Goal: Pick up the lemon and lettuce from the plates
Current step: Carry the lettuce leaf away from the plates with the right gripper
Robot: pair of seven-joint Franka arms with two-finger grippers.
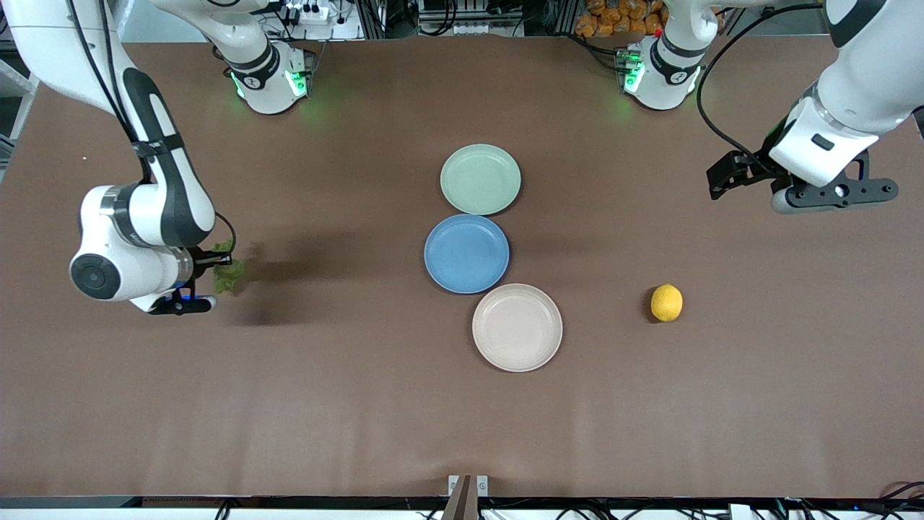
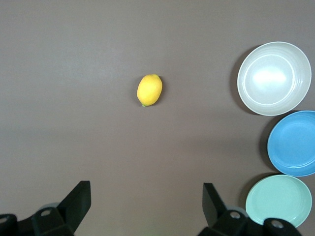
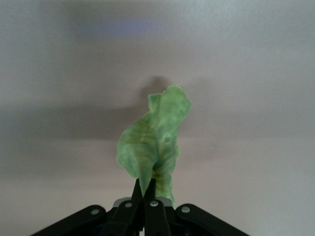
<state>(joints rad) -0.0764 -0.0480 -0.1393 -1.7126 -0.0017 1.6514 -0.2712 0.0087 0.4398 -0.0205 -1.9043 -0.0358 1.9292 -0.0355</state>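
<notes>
The lemon [image 1: 666, 302] lies on the bare table toward the left arm's end, beside the beige-cream plate [image 1: 517, 327]; it also shows in the left wrist view [image 2: 149, 90]. The mint green plate [image 1: 480, 179] and the beige-cream plate hold nothing. My right gripper [image 1: 215, 261] is shut on the lettuce [image 1: 229, 274] and holds it above the table at the right arm's end; the leaf hangs from its tips [image 3: 146, 184] in the right wrist view [image 3: 152, 142]. My left gripper [image 1: 725, 175] is open and empty, up over the table at the left arm's end [image 2: 146, 186].
A blue plate [image 1: 466, 253] sits between the mint and beige-cream plates, touching or nearly touching both. All three show in the left wrist view: beige-cream [image 2: 274, 78], blue [image 2: 293, 143], mint [image 2: 278, 200]. The brown table [image 1: 325, 404] stretches wide around them.
</notes>
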